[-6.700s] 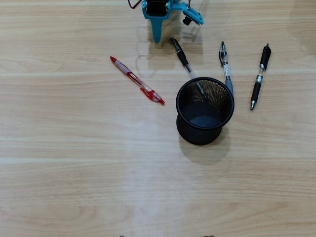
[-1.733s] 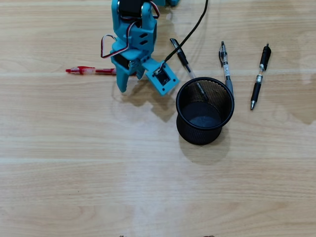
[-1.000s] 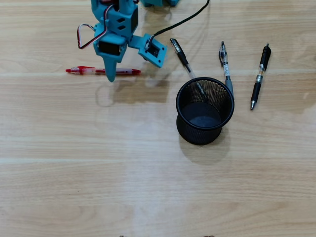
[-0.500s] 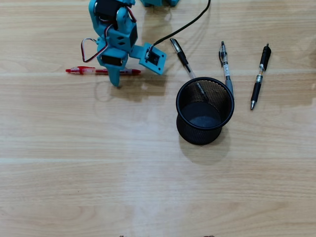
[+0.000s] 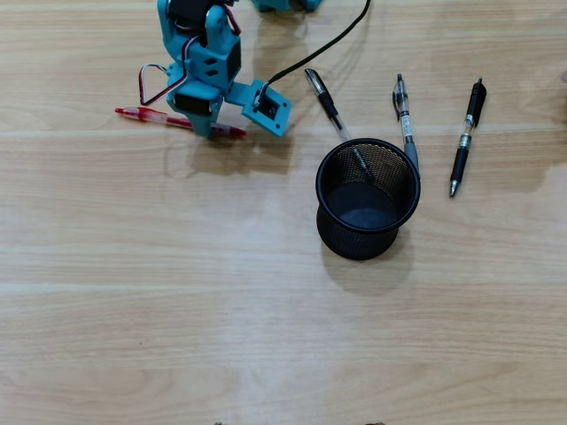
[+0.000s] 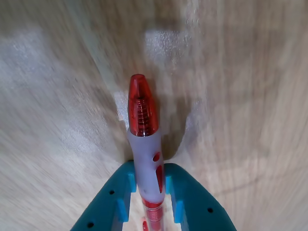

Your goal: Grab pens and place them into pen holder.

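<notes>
Overhead view: your jaws [image 5: 202,129] sit over the red pen [image 5: 142,116] on the worktop [image 5: 266,336], at about ten o'clock from the pen holder [image 5: 368,199]. Three black pens lie at twelve to two o'clock of the holder: one [image 5: 323,99] and another [image 5: 404,113] close against its rim, the third [image 5: 467,133] apart.

Wrist view: jaws [image 6: 147,195] narrow, clamped on the pen's [image 6: 143,139] frosted sleeve. It looks light, stiff and slick; the rubbery sleeve should grip better than the clear barrel.

Gripper [image 5: 205,127] over red pen [image 5: 142,115] — tabletop
</notes>
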You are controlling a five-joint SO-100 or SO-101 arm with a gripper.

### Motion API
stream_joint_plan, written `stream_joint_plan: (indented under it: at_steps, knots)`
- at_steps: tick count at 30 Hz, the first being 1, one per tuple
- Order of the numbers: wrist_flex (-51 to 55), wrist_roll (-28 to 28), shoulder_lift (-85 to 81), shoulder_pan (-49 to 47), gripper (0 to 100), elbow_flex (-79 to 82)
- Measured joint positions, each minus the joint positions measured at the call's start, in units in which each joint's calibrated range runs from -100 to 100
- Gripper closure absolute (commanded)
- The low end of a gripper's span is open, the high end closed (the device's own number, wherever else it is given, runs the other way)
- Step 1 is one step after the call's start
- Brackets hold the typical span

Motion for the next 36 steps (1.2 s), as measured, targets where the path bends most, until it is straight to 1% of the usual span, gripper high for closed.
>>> stream_joint_plan:
  at_steps: [2, 5, 10, 14, 17, 22, 25, 30, 36]
  knots:
    - [1.6, -1.3, -0.1, 0.3, 99, -2.8]
    - [9.4, -4.4, -2.4, 0.8, 99, -10.1]
    - [25.5, -11.9, -7.3, -0.3, 99, -33.4]
    - [36.2, -21.4, -8.0, -3.9, 99, -53.8]
    - [39.1, -30.6, -8.5, -9.6, 99, -61.9]
    - [37.6, -45.8, -8.7, -22.2, 99, -64.0]
    - [31.8, -51.6, -8.5, -27.3, 99, -64.0]
    - [20.2, -56.4, -5.3, -34.4, 99, -64.0]
    - [18.3, -58.0, -2.3, -37.1, 99, -64.0]
